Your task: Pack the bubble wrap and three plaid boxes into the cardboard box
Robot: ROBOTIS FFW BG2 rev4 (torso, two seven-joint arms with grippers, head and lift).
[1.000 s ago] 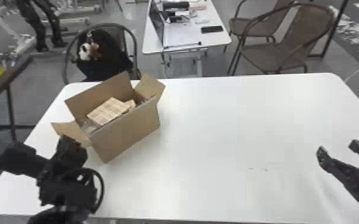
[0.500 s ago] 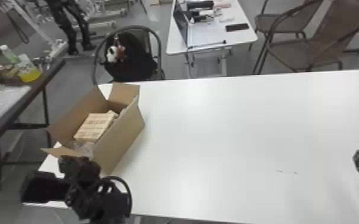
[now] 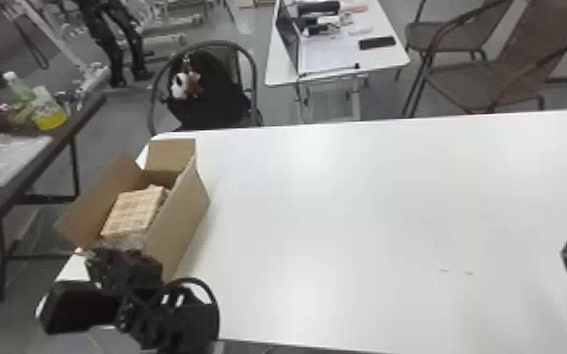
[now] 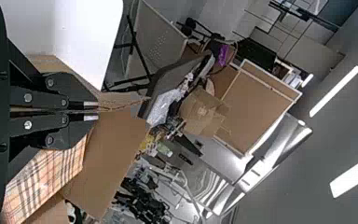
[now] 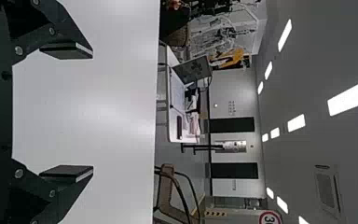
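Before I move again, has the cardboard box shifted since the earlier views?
Yes. Against the white table and its far left corner, the cardboard box has moved left, to the table's left edge.

We see the box (image 3: 181,221) along the counter's (image 3: 344,212) left edge; in it, a plaid box (image 3: 132,212) lies behind the bubble wrap (image 3: 123,241).
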